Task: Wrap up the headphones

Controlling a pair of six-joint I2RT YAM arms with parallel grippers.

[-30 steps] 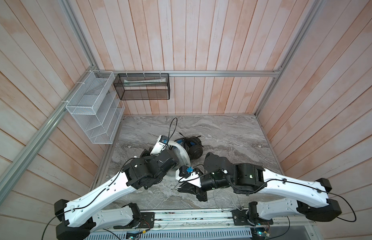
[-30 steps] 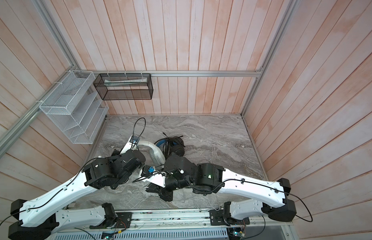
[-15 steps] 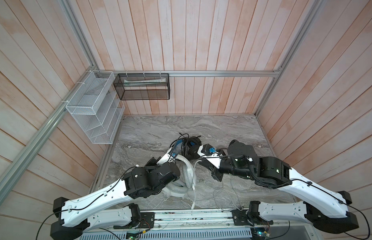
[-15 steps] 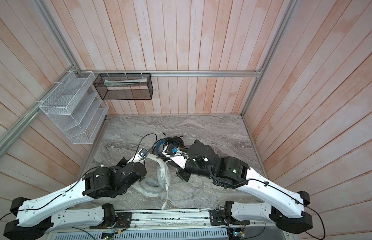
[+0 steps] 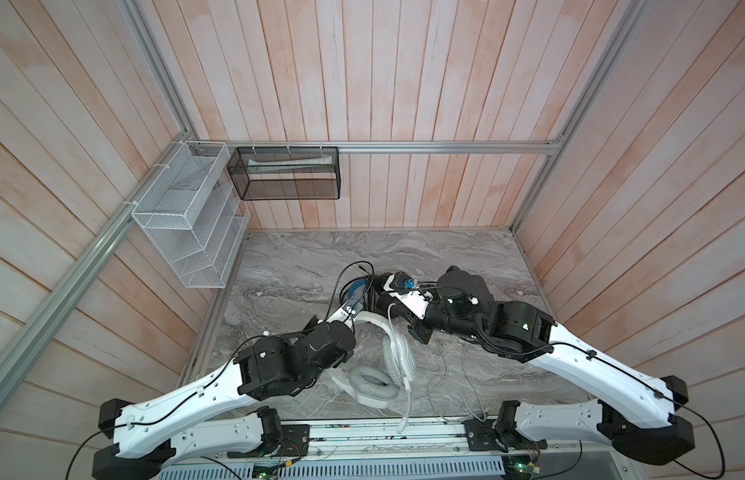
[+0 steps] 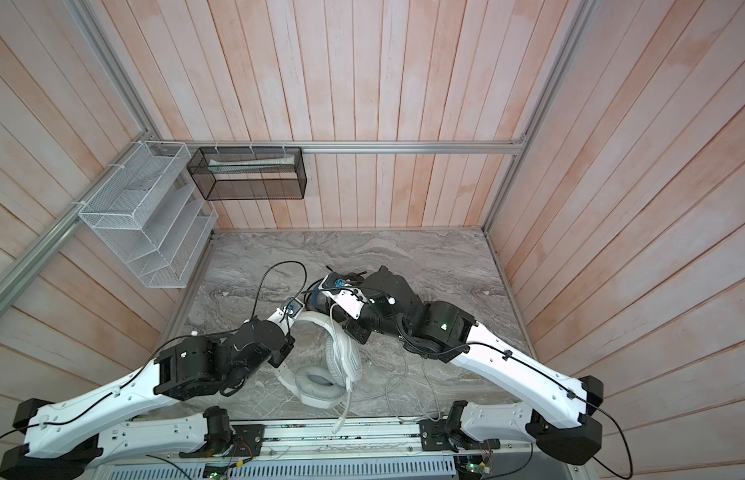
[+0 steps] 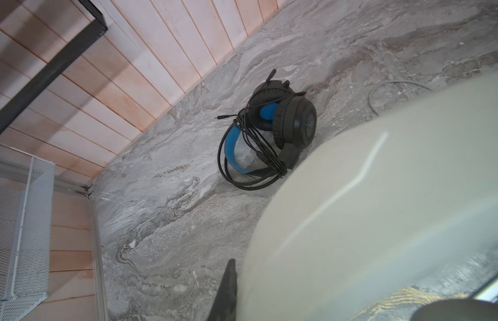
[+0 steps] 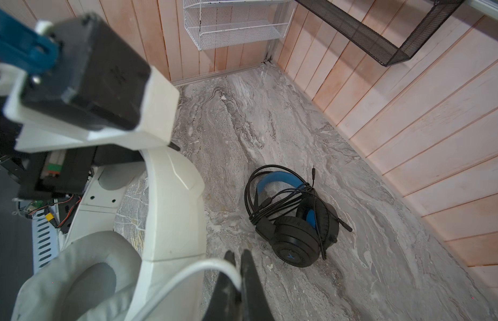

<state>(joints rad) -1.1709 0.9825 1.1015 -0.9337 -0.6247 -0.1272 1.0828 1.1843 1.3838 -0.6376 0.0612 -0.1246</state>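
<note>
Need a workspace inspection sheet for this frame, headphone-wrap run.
Surface: grey marble tabletop, no spills seen.
Job's things: black headset lying on the tabletop; white headset near the front edge, not yet wrapped.
Clutter: nothing seen.
Grippers: left gripper shut on the white headset's headband; right gripper shut on the grey cable.
Cables: grey cable otherwise in loose loops on the tabletop; black cable bundled round the black headset's band.
Surroundings: plank walls; white wire rack and black mesh basket hung on the frame.
</note>
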